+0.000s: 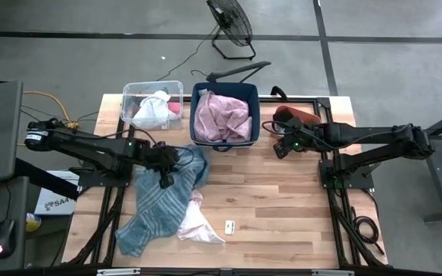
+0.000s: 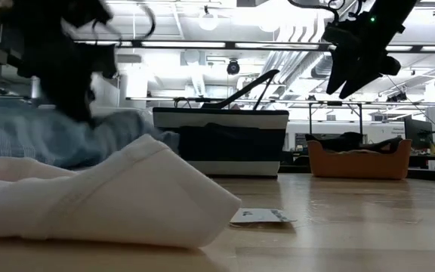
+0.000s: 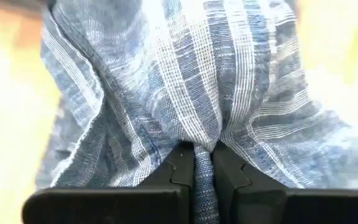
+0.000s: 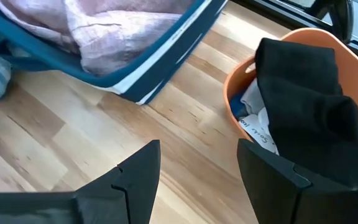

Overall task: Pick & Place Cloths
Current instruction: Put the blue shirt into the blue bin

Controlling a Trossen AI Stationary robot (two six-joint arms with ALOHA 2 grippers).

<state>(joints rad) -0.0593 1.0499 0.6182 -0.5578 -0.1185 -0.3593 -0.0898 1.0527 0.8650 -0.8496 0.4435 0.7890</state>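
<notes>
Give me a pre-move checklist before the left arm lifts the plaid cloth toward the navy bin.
1. Left gripper shut on the plaid cloth: ok.
2. Plaid cloth clear of the table: not ok, most of it lies spread on the wood.
3. White cloth free of the plaid: cannot tell, they touch at the edge.
4. Navy bin has room: cannot tell, pink cloth fills much of it.
5. Right gripper out of the way: ok, open beside the orange basket.

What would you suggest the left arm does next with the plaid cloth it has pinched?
Probably lift. The left gripper is shut on a fold of the plaid cloth, most of which lies on the table, partly over a white cloth.
</notes>
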